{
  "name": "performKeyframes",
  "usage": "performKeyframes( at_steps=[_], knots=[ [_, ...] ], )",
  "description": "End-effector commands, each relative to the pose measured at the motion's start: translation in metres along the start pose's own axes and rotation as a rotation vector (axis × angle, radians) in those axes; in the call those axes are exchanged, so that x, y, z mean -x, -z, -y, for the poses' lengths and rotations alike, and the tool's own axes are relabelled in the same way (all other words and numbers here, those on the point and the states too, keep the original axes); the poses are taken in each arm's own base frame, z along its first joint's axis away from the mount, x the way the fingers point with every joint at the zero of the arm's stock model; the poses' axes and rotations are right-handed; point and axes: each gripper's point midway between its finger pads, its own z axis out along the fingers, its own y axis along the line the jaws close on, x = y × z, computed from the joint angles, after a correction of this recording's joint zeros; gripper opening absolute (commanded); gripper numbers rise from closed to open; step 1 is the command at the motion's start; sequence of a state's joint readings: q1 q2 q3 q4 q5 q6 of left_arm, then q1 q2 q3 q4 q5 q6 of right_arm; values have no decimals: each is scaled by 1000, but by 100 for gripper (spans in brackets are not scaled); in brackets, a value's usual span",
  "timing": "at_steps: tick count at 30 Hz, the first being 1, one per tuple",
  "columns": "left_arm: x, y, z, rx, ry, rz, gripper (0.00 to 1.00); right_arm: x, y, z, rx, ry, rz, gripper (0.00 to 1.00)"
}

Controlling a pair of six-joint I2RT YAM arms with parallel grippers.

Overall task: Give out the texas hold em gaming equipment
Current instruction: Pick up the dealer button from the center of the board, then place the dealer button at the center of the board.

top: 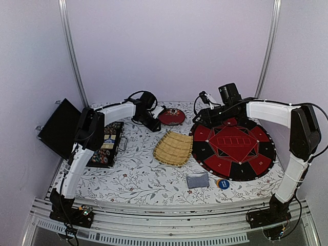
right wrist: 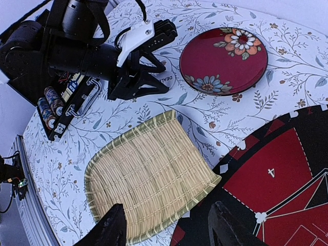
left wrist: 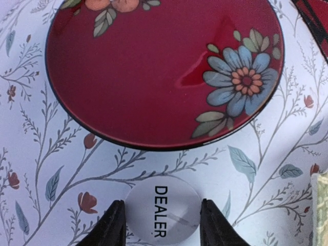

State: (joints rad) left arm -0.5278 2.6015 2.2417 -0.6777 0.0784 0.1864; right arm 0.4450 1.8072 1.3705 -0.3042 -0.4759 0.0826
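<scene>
The white round button [left wrist: 163,212], printed DEALER, lies flat on the floral cloth just in front of the red dish [left wrist: 164,66]. My left gripper [left wrist: 161,225] is closed on the button, one finger on each side against its edges. From the right wrist, the left gripper [right wrist: 154,84] is low on the cloth. My right gripper [right wrist: 166,225] is open and empty, above the bamboo tray [right wrist: 148,174] and the edge of the poker mat [right wrist: 277,174]. The grey-blue card deck [top: 197,180] and a blue chip [top: 223,184] lie near the front. Poker chips [right wrist: 48,105] sit in an open case [top: 106,145].
The red dish [top: 171,116] stands at the back centre. The bamboo tray [top: 174,147] lies beside the round red-and-black poker mat [top: 233,148]. The case's black lid [top: 60,128] stands up at the left edge. White walls enclose the table.
</scene>
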Motion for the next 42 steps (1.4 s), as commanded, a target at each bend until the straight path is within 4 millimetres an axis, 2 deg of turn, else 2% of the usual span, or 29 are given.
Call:
performKeyframes(
  at_steps=[1,5,6,8,10,18,19,22,24,27,34,36,38,42],
  knots=[
    [-86,-15,13,-30,-15,-290,37,10,11,-7,-1,18,42,57],
    [-105,1,16,-23,-6,-334,35,12,13,-8,0,19,44,57],
    [-119,4,19,-28,3,-365,34,11,13,-8,-2,21,43,57],
    [-131,20,26,-37,27,-379,33,11,14,-9,-2,22,42,57],
    [-151,34,39,-55,48,-407,33,12,15,-10,2,23,39,57],
    [-264,92,123,-131,96,-620,36,7,23,-18,26,17,23,57],
    [-282,108,147,-146,117,-633,35,8,29,-22,31,25,33,57],
    [-284,125,177,-165,97,-610,35,11,35,-27,35,34,48,57],
    [-293,137,200,-184,64,-624,35,13,39,-31,42,40,58,57],
    [-300,151,224,-207,32,-648,35,16,47,-37,51,48,76,57],
    [-296,165,268,-303,-73,-599,39,14,57,-46,58,61,87,57],
    [-294,165,271,-286,-114,-601,46,13,59,-48,58,65,90,57],
    [-291,167,271,-261,-142,-608,57,13,61,-50,60,67,91,57],
    [-270,170,264,-202,-170,-569,76,11,65,-54,62,73,99,58]
  ],
)
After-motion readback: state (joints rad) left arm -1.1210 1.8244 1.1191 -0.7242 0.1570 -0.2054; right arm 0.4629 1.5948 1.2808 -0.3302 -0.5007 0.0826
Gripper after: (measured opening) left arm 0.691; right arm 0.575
